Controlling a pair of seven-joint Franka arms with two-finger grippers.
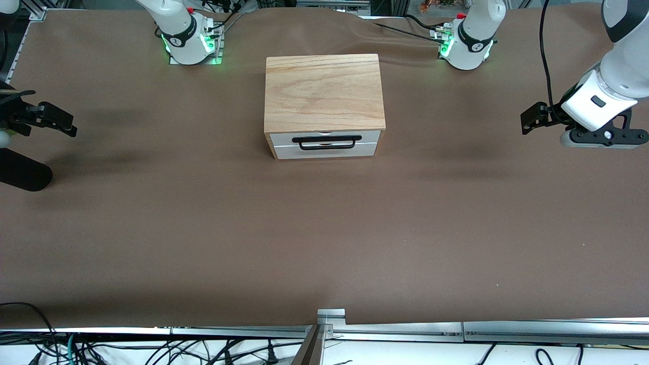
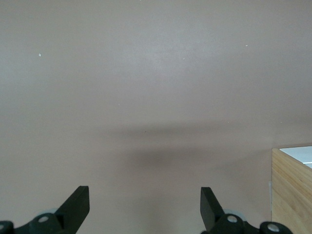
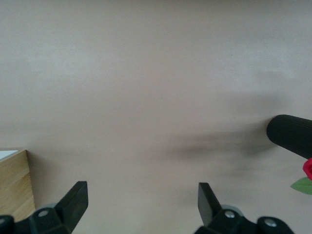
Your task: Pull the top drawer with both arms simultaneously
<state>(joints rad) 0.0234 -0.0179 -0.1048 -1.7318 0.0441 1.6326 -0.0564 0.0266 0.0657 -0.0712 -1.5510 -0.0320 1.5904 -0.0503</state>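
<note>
The top drawer (image 1: 284, 138) sits shut in the light-wood box (image 1: 323, 91) at mid-table; its white front carries a wide black wire handle (image 1: 327, 142). The left gripper (image 1: 530, 120) hangs open over bare table toward the left arm's end, well apart from the box. In the left wrist view the left gripper (image 2: 145, 195) holds nothing, and a corner of the box (image 2: 292, 195) shows. The right gripper (image 1: 63, 120) hangs open over the table at the right arm's end. The right gripper (image 3: 143, 192) is also empty, with a box corner (image 3: 14, 185) at the edge.
A lower white drawer front (image 1: 324, 150) sits under the top one. A black cylinder (image 1: 23, 175) pokes in at the right arm's end, also seen as the black cylinder (image 3: 290, 136) beside a red and green scrap (image 3: 307, 170). Brown cloth (image 1: 324, 243) covers the table.
</note>
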